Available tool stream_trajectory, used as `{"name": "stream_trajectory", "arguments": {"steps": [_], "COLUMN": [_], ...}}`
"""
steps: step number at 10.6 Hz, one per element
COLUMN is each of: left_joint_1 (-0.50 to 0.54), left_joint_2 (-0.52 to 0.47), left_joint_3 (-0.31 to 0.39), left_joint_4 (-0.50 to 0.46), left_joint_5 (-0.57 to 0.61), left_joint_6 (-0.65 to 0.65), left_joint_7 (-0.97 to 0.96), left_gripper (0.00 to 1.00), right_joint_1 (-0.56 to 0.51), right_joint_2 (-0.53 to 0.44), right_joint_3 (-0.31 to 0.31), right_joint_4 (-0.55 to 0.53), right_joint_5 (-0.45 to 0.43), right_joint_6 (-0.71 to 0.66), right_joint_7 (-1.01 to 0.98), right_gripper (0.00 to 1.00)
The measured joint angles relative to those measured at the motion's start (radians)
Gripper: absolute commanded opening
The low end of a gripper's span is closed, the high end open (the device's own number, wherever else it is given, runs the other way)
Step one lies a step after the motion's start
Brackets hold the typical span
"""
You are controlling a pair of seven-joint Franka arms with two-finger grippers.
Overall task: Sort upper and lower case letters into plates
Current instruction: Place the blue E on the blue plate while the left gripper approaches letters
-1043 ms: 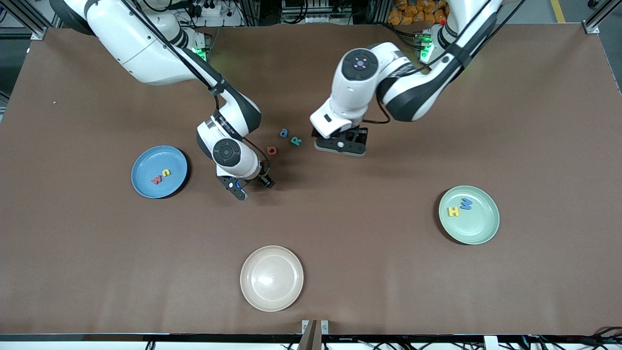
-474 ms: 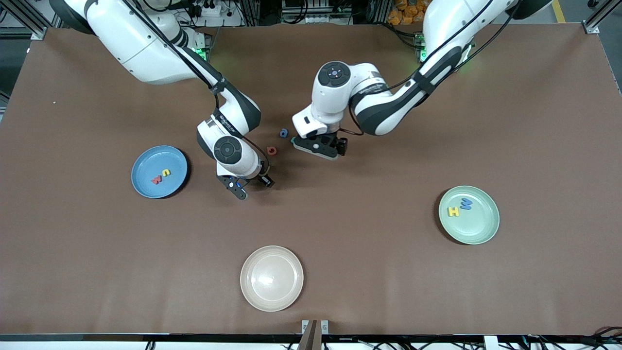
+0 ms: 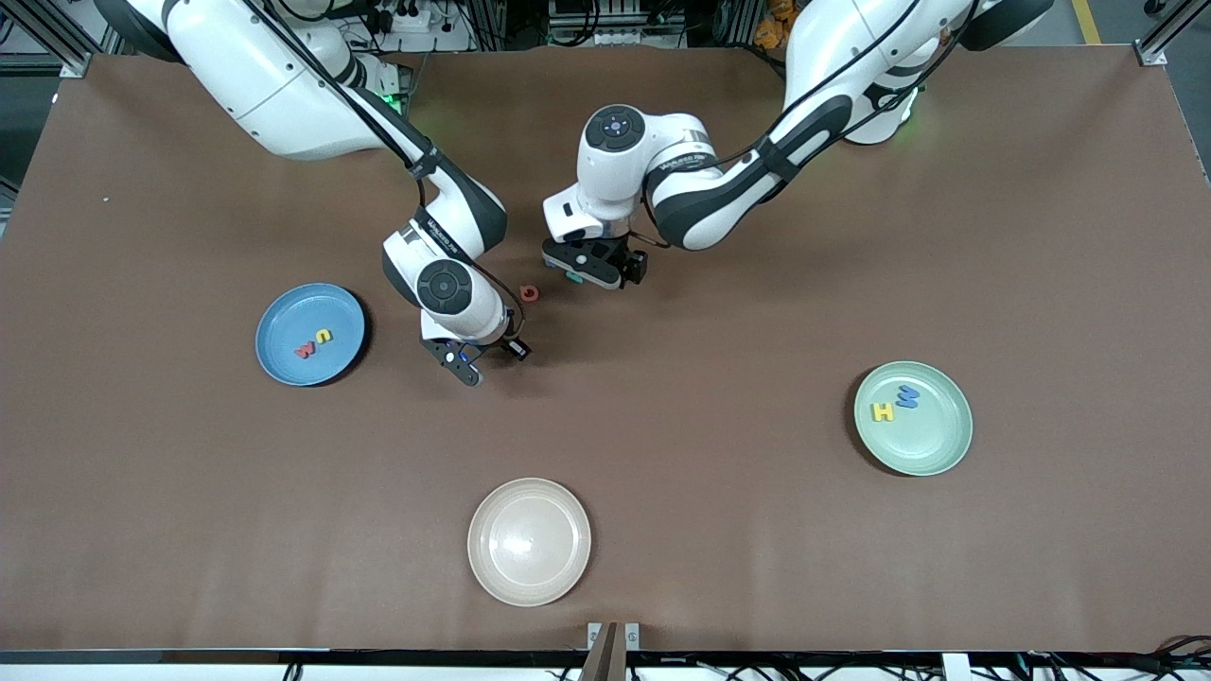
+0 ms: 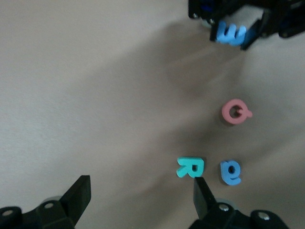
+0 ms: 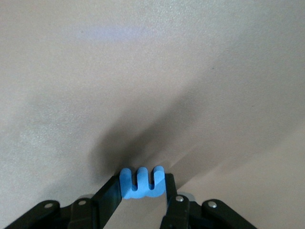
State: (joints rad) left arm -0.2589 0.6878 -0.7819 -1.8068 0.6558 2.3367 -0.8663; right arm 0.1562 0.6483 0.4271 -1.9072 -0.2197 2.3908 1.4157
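Brown desk (image 3: 757, 530) carries a bright blue round plate (image 3: 284, 317) near the right arm's edge and a pale mint plate (image 3: 937, 440) near the left arm's edge. Right gripper (image 5: 141, 199) fingers clamp a light blue chunky letter m (image 5: 142, 182). Left gripper (image 4: 141, 194), fingers spread wide, hovers mid-desk over teal R (image 4: 190, 167).

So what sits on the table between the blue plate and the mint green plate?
In the front view, between the blue plate and the mint green plate, both grippers, the right one shut on a blue letter m, and three loose letters; otherwise bare brown table.
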Motion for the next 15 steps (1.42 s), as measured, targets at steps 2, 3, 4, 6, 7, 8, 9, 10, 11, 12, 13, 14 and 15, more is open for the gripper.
{"name": "stream_trajectory", "arguments": {"steps": [2, 3, 4, 6, 7, 8, 9, 10, 11, 12, 13, 14, 15], "left_joint_1": [-0.051, -0.07, -0.083, -0.104, -0.12, -0.143, -0.171, -0.194, -0.207, -0.21, -0.211, -0.212, -0.214], "left_joint_2": [0.008, 0.016, 0.027, 0.051, 0.063, 0.073, 0.083, 0.093, 0.103, 0.113, 0.122, 0.129, 0.134], "left_joint_3": [0.049, 0.061, 0.066, 0.07, 0.078, 0.1, 0.127, 0.149, 0.16, 0.164, 0.166, 0.166, 0.166], "left_joint_4": [0.003, 0.012, 0.026, 0.051, 0.063, 0.078, 0.091, 0.101, 0.107, 0.111, 0.113, 0.114, 0.114], "left_joint_5": [0.009, 0.009, 0.01, 0.01, 0.01, 0.01, 0.01, 0.01, 0.01, 0.01, 0.01, 0.01, 0.01], "left_joint_6": [0.004, 0.012, 0.015, 0.017, 0.018, 0.021, 0.022, 0.023, 0.028, 0.036, 0.043, 0.05, 0.054], "left_joint_7": [0.0, 0.0, 0.0, 0.0, 0.0, 0.0, -0.001, -0.002, -0.003, -0.008, -0.019, -0.026, -0.04], "left_gripper": [0.81, 0.8, 0.8, 0.79, 0.75, 0.75, 0.73, 0.72, 0.72, 0.71, 0.71, 0.71, 0.71], "right_joint_1": [-0.002, -0.008, -0.021, -0.066, -0.094, -0.128, -0.169, -0.221, -0.281, -0.337, -0.382, -0.423, -0.459], "right_joint_2": [-0.001, -0.003, -0.011, -0.041, -0.065, -0.095, -0.129, -0.164, -0.199, -0.226, -0.243, -0.252, -0.252], "right_joint_3": [0.0, -0.001, -0.002, -0.002, -0.002, -0.002, -0.003, -0.004, -0.005, -0.006, -0.008, -0.009, -0.009], "right_joint_4": [0.0, 0.0, 0.0, 0.001, 0.003, 0.006, 0.01, 0.013, 0.013, 0.012, 0.011, 0.007, 0.0], "right_joint_5": [-0.001, -0.003, -0.005, -0.006, -0.005, 0.0, 0.011, 0.034, 0.054, 0.062, 0.064, 0.065, 0.067], "right_joint_6": [-0.001, -0.008, -0.03, -0.095, -0.136, -0.187, -0.243, -0.306, -0.364, -0.407, -0.429, -0.437, -0.439], "right_joint_7": [-0.003, -0.013, -0.036, -0.105, -0.157, -0.225, -0.31, -0.415, -0.524, -0.616, -0.69, -0.754, -0.808], "right_gripper": [0.0, 0.0, 0.0, 0.0, 0.0, 0.0, 0.0, 0.0, 0.0, 0.0, 0.0, 0.0, 0.0]}}
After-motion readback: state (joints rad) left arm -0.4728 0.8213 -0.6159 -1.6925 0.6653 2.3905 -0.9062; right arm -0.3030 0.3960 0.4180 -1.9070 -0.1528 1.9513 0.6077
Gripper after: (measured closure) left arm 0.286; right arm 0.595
